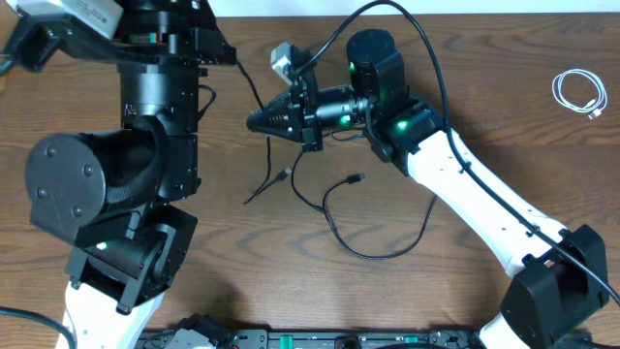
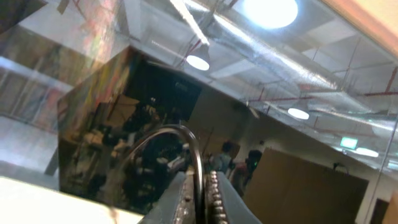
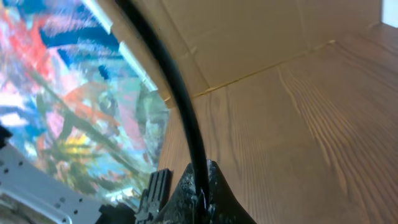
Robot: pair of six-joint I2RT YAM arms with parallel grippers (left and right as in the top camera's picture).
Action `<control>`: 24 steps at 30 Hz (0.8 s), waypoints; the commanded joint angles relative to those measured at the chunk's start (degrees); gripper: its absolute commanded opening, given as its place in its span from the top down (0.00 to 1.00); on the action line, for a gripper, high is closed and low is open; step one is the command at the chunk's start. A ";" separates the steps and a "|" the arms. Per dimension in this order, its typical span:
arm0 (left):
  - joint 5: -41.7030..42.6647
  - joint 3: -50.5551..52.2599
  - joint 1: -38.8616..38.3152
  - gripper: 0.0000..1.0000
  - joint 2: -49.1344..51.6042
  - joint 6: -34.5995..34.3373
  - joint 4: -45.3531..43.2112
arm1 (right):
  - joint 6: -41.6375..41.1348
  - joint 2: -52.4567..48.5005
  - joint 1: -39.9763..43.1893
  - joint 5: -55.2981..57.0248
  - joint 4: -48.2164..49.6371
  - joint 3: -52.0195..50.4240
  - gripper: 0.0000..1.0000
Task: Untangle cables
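1. In the overhead view you had the right gripper (image 1: pixel 260 121) lying level above the middle of the brown wooden table (image 1: pixel 465 58), its tip pointing toward the picture's left. The left gripper's fingers were out of view there.
2. Only the wrist cameras showed you the grips. The left wrist camera was tilted up at a ceiling. It showed the left gripper (image 2: pixel 200 198) with its fingers pressed together on the thin black cable (image 2: pixel 186 134), which arched up and over to the left.
3. The right wrist camera showed the right gripper (image 3: pixel 202 198) clamped on the thin black cable (image 3: pixel 180 93), which rose steeply up and left from the fingertips, with the table beyond.
4. Only the overhead view showed you the slack. The thin black cable (image 1: pixel 387 257) dropped from under the right gripper's tip onto the table where another black cable lay in an open loop. Its long axis ran roughly left to right. One small plug (image 1: pixel 358 179) lay near the centre, pointing right.
5. The coiled white cable (image 1: pixel 579 94) lay well apart near the table's far right edge, with neither gripper touching it.
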State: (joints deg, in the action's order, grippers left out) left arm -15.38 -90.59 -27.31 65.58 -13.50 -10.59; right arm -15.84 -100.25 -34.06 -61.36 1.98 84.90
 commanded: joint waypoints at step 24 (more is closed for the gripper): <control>-3.58 -1.03 0.26 0.46 2.21 -0.13 39.82 | -28.72 12.15 36.20 4.00 -3.48 13.03 0.99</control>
State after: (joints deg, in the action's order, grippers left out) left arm -18.35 -90.80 -27.31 67.00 -13.72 28.53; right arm -39.75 -89.78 -0.95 -57.19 -1.56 95.11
